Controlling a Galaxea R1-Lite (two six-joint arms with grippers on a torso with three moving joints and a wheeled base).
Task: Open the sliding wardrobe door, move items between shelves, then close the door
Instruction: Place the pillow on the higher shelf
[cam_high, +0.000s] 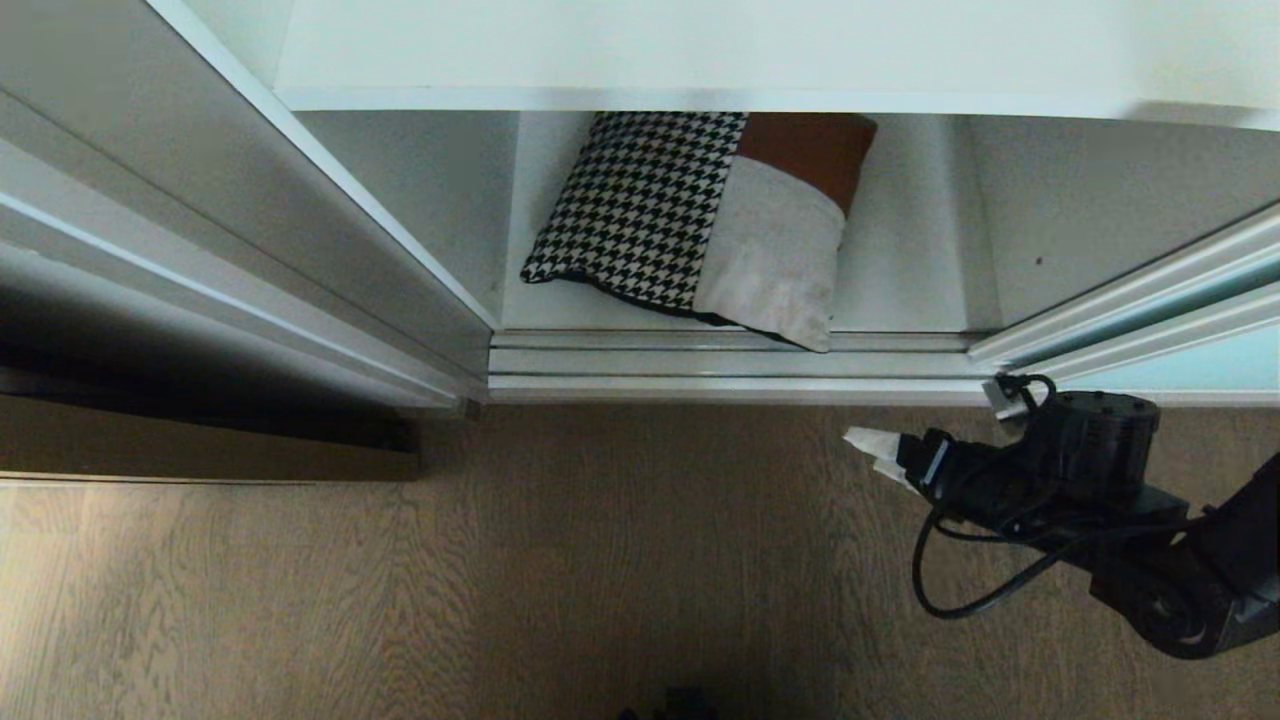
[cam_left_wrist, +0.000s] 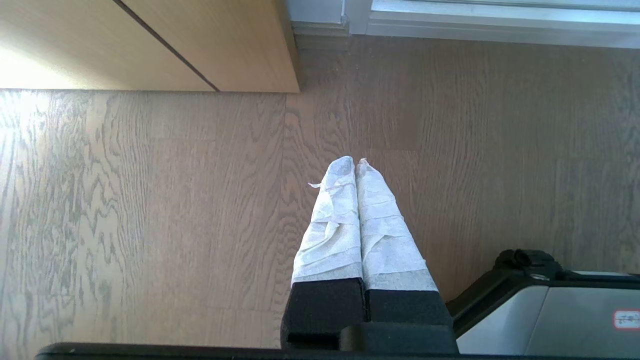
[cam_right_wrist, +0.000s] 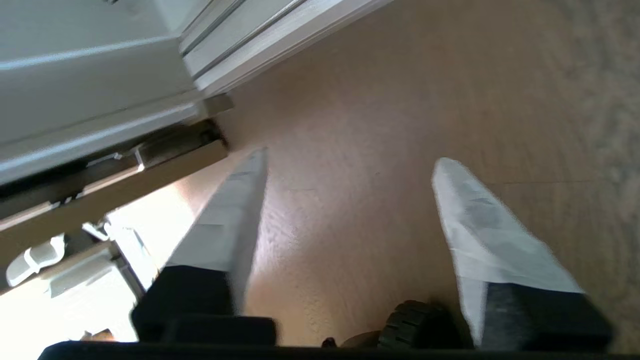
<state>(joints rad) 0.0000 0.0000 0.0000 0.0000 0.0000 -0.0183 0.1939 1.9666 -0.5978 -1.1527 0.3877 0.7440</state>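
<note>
**Cushion corner on the door track may foul the closing door**

The cushion (cam_high: 700, 225) sits on the lower shelf (cam_high: 900, 290) inside the open wardrobe, leaning back against the rear wall, patchwork face toward the room. It is nearly square, so it has no strong long axis; its edges run skewed to the shelf front, top tilted toward the robot's right, and its lower cream corner pokes forward over the shelf lip onto the bottom track (cam_high: 720, 360).

That corner is the likely trouble. If the sliding wardrobe door (cam_high: 1180, 345), now parked at the right end of the opening, is drawn across before the cushion is pushed back, its frame could catch the fabric, jam, or drag the cushion sideways. The cushion is soft, so a shallow pinch might also let it slump forward out of the wardrobe.

The right claw (cam_high: 868, 452) hangs over the wooden floor (cam_high: 500, 580) just in front of the track, fingers spread wide and holding nothing, well apart from the cushion. The left claw (cam_left_wrist: 356, 167) points at the floor, fingers pressed together, empty
</note>
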